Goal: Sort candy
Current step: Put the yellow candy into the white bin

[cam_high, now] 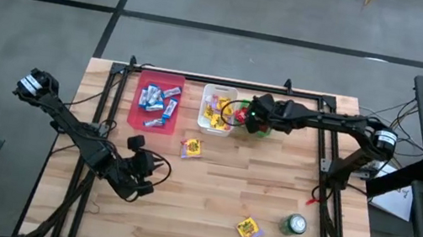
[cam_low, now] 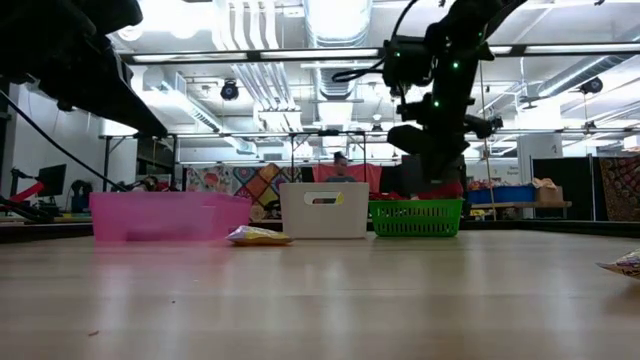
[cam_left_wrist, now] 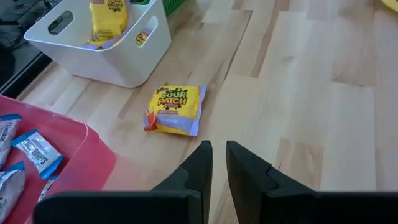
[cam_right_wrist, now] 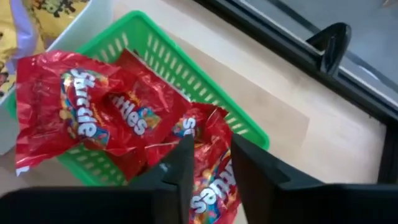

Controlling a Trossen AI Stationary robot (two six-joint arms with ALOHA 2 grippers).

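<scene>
My right arm reaches across the far edge of the desk (cam_high: 208,195), right pincer (cam_right_wrist: 208,163) over the green basket (cam_right_wrist: 186,78). Only my right wrist view shows what's inside: red packets (cam_right_wrist: 74,112) piled up, and my fingers standing slightly apart with nothing between them. The low view shows that pincer hanging above the basket rim.

From overhead, blue bars (cam_high: 159,100) lie in the pink bin (cam_high: 136,119) and yellow packets in the white bin (cam_high: 212,127). One yellow packet (cam_left_wrist: 175,109) lies on the desk beside the white bin, another yellow packet (cam_high: 248,229) near the green can (cam_high: 293,225).

My left arm is bent low at the near left; left pincer (cam_left_wrist: 216,163) is almost closed, empty, short of that first packet.
</scene>
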